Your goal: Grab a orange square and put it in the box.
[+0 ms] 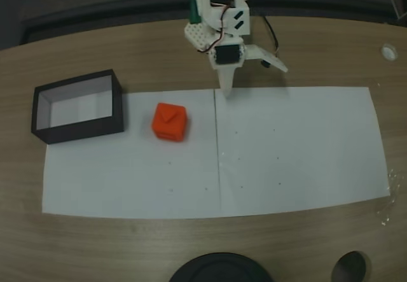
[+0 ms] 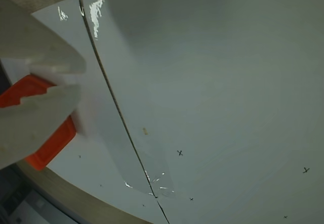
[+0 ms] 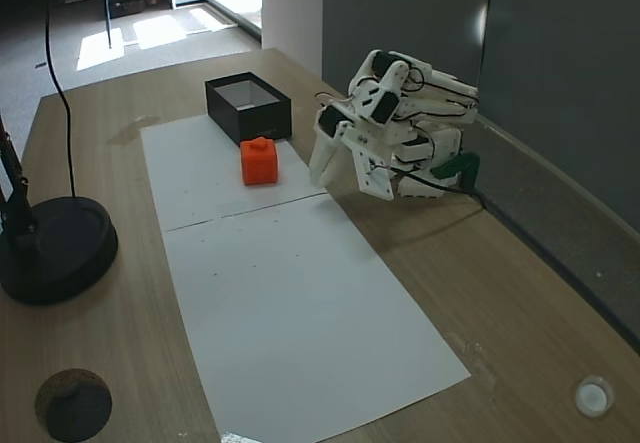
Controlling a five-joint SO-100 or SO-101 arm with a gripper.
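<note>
Not much done yet tbh. Cube (image 1: 169,122) sitting on the white paper (image 1: 286,148), just right of the box (image 1: 78,106) in a fixed view, close but not touching. Nothing in the box, pale inside w/ thin black walls. Gripper (image 1: 245,78) at the far edge of the paper near the seam, tucked low by the arm base, well apart from the cube. Jaws spread open, holding nothing. Left to do imo: reach over, grab, lift, drop in box. Cube itself: bright orange-red, rounded edges, small raised mark on top, way smaller than the box. Partly hidden behind a finger in wrist view (image 2: 48,150).
</note>
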